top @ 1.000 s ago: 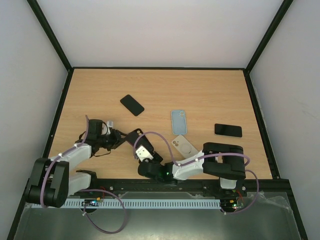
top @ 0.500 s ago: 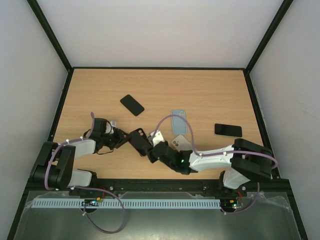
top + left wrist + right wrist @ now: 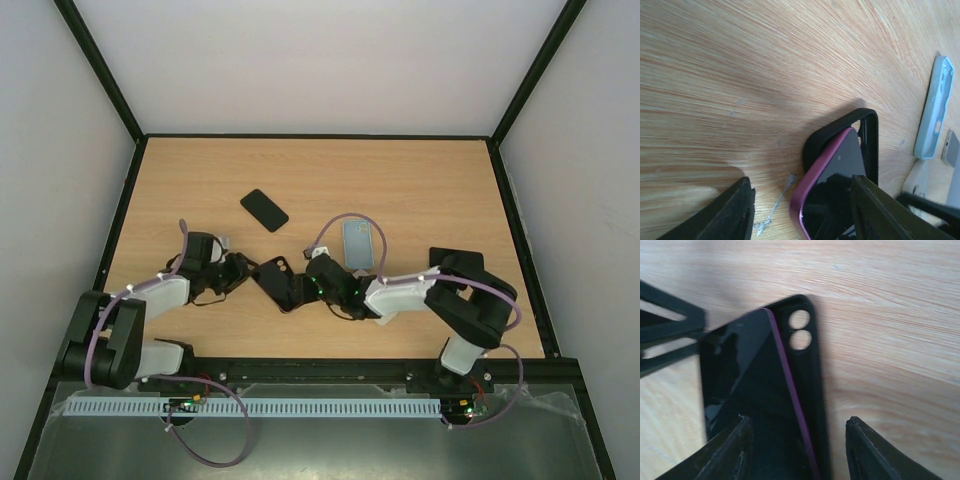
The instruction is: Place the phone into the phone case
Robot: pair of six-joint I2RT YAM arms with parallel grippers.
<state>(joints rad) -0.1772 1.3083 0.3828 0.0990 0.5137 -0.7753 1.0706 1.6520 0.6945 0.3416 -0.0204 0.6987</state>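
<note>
A dark phone with a magenta edge (image 3: 837,167) lies tilted on an open black phone case (image 3: 871,131), one side raised over the case rim. Both sit on the table at front centre-left, the phone (image 3: 275,287) on the case (image 3: 284,265). My left gripper (image 3: 238,272) is at their left and my right gripper (image 3: 312,278) at their right, facing each other. The left gripper (image 3: 801,184) is open and straddles the phone's near corner. The right gripper (image 3: 798,421) is open around the phone (image 3: 742,372) and the case (image 3: 812,375), with a gap at its right finger.
A second black phone (image 3: 264,210) lies further back on the left. A light blue case (image 3: 358,243) lies behind the right arm and also shows in the left wrist view (image 3: 935,112). Another black phone (image 3: 452,258) is partly hidden by the right arm.
The right arm has turned its gripper and still reaches the phone and case. The left gripper and the case have barely moved.
</note>
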